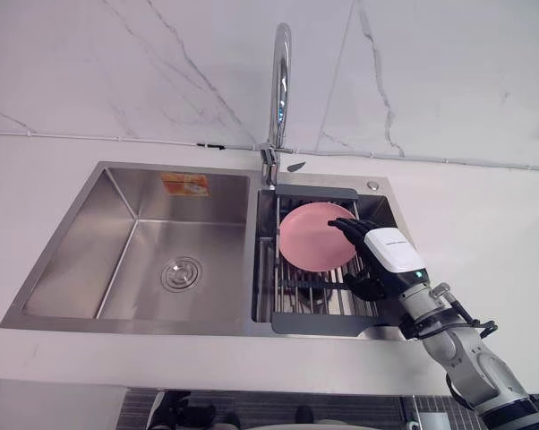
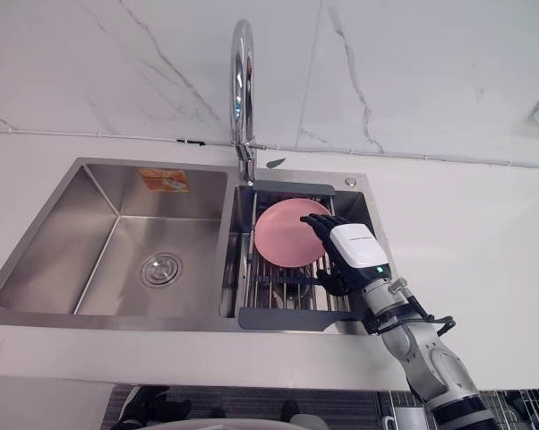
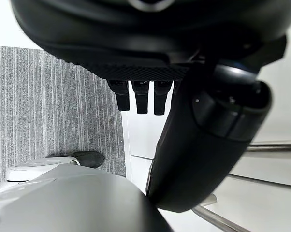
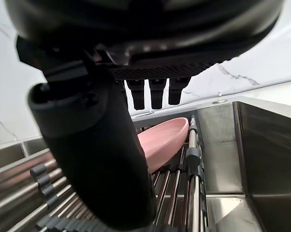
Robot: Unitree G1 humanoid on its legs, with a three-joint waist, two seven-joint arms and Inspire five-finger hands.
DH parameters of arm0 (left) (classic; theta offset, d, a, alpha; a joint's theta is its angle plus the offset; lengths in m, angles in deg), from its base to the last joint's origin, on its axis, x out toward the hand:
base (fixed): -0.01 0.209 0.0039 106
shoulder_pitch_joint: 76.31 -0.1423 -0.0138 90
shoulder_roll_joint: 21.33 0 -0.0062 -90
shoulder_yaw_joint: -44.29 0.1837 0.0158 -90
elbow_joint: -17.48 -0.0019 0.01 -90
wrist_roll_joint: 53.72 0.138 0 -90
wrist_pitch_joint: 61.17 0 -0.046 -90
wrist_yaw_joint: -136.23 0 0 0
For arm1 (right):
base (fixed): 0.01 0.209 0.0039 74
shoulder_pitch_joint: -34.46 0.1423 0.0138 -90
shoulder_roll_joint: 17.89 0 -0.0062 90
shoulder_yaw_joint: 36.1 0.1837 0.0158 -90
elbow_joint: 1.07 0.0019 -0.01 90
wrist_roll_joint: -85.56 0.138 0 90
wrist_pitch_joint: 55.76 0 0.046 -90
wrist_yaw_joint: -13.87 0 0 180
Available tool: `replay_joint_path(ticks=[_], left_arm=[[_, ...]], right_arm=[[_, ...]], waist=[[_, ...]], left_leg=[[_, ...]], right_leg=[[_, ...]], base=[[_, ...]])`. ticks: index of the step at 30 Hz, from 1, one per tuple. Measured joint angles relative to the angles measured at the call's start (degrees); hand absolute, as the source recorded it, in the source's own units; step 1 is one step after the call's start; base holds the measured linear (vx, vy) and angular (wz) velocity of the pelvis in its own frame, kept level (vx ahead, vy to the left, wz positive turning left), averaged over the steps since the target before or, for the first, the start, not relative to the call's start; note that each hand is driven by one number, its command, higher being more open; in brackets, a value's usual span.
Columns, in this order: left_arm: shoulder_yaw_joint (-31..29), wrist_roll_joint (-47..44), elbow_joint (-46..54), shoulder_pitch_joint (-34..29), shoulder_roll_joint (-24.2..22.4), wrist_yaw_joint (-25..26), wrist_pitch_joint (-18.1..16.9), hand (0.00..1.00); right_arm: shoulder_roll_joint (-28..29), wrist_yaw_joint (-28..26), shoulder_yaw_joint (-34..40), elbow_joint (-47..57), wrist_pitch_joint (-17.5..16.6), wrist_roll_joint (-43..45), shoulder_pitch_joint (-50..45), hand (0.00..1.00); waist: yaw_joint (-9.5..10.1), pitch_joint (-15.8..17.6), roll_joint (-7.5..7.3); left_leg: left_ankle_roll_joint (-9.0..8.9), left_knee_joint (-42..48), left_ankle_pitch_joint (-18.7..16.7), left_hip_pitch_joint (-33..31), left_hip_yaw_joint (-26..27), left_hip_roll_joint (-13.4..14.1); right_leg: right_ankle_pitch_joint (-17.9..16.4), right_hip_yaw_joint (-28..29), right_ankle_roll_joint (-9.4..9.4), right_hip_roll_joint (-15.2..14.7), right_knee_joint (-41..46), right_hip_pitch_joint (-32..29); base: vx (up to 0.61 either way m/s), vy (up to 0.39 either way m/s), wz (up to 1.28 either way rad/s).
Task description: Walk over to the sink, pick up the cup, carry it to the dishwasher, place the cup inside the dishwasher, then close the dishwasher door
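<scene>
The right hand (image 1: 390, 255) is seen at right of centre in the head views, reaching over the dish rack (image 1: 319, 321) that is set in the right basin of the sink (image 1: 135, 260). Its fingers (image 4: 156, 94) are held nearly straight and its thumb (image 4: 97, 159) is spread apart from them; nothing is grasped. A pink plate (image 1: 310, 237) is propped in the rack, and the fingertips are placed over its right rim, with a gap shown in the right wrist view. The rack is bounded by the basin wall on the right and the divider on the left. The faucet (image 1: 281, 81) arches at upper centre, behind the rack. White countertop (image 1: 484, 233) is spread to the right. The left hand (image 3: 136, 48) is relaxed, holding nothing.
</scene>
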Motion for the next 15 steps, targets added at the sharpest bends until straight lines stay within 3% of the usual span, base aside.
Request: replay_joint_path(ticks=[15], left_arm=[[0.37,-0.07,0.82,0.02,0.04,-0.04,-0.08,0.9]], right_arm=[[0.19,1.84,-2.17,-8.51,1.93,-5.28,5.64,0.9]], waist=[[0.85,0.11,-0.09]], left_leg=[[0.21,-0.03,0.23,-0.92,-1.4,-0.49]], right_leg=[[0.03,-1.44,0.06,-0.36,-0.64,0.04]], base=[[-0.01,-0.005,0.05]])
